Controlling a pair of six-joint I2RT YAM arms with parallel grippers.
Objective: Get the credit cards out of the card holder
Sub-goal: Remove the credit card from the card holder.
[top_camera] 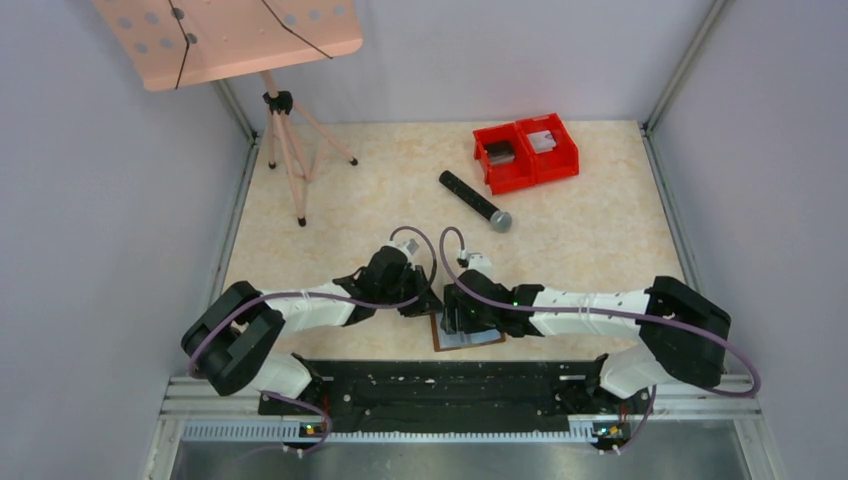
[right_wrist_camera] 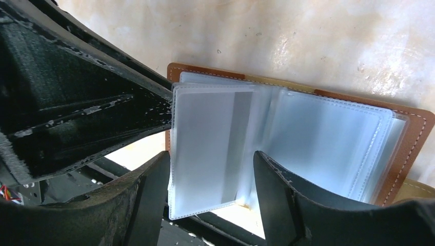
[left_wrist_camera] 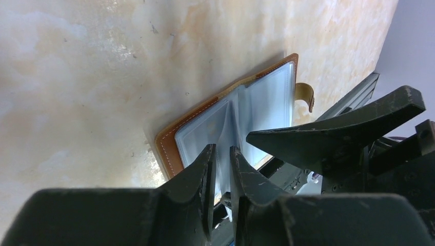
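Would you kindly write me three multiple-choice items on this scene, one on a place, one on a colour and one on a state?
1. The card holder lies:
A) in the red bins
B) at the near edge of the table
C) under the tripod stand

2. Its outer cover is:
A) black
B) red
C) brown

3. The left gripper is:
A) closed on a clear sleeve of the card holder
B) wide open above the table
C) holding the microphone

Answers:
1 B, the top view shows it right at that edge.
2 C, a stitched brown border frames the sleeves.
3 A, its fingers pinch one thin leaf between them.
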